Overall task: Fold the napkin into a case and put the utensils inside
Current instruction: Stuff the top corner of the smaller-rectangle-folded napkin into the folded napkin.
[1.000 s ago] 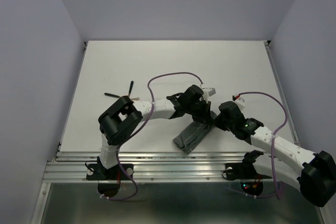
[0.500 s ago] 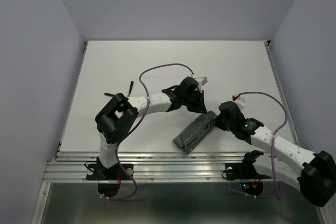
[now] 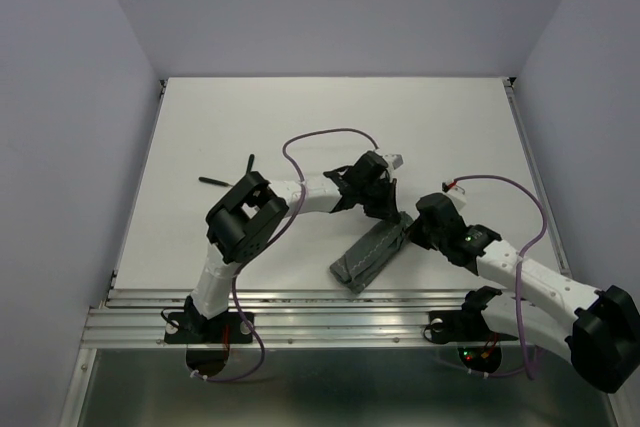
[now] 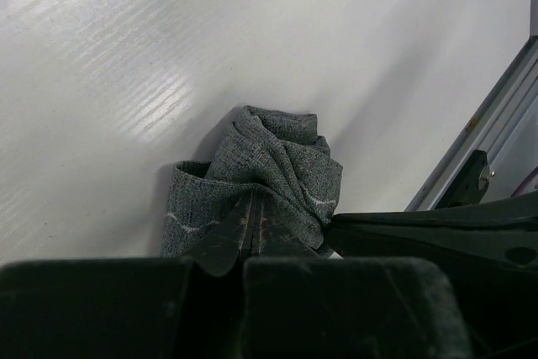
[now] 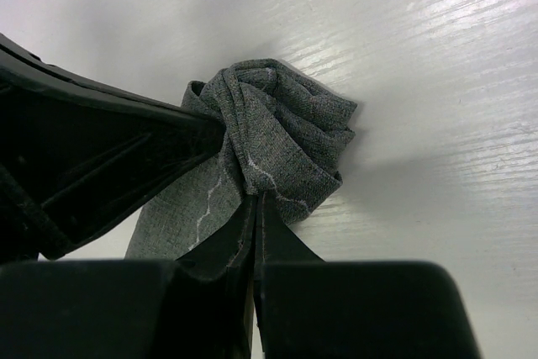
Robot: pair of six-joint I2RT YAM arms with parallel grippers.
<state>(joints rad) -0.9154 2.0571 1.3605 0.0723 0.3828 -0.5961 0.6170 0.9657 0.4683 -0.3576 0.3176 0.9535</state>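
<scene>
**Both Fingers Closed at One End of the Napkin**

My left fingers (image 4: 250, 229) were fully closed, pressing against the bunched far end of the napkin (image 4: 273, 153). My right fingers (image 5: 252, 224) were closed on that same bunched end, just beside the left ones. The folded napkin lay as a narrow strip slanting across the bench (image 3: 300, 117), near its front edge. Thin utensils (image 3: 213, 182) lay well apart, to the left.
</scene>
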